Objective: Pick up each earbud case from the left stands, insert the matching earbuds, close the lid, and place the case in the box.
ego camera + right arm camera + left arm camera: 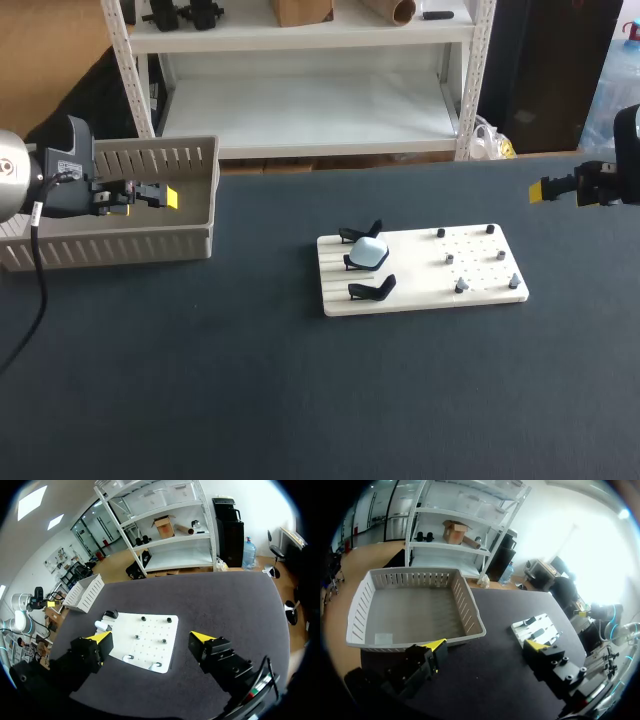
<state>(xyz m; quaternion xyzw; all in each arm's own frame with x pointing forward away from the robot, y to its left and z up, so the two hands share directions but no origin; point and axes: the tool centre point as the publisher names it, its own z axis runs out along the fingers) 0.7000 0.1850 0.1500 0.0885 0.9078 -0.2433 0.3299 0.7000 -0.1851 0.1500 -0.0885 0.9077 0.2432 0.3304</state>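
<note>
On the middle one of three black stands [372, 290], the earbud case [370, 252] sits along the left side of a white board [410, 295]. It is a smooth, white, rounded pebble shape, propped on its stand rather than lying flat. It is too small to tell which way its lid faces or how its long axis runs. The two stands beside it, one farther from the robot and one nearer, are bare curved black cradles.

The right half of the board is a flat panel dotted with small holes, with a few short dark and grey pegs [449, 258] standing on it. What they carry is too small to make out.

Neither gripper is near the case. The left gripper [485, 645] hangs over the near edge of the box [110, 200], well to the left of the board. Its yellow-tipped fingers are spread wide with nothing between them. The box is a grey plastic basket with slotted walls and a plain floor.

The right gripper [150, 639] is held above the table's far right part, well apart from the board. Its fingers are likewise wide apart and hold nothing, and the board and the white case lie ahead of it.

Board and box rest on a dark, matte table [250, 380].
</note>
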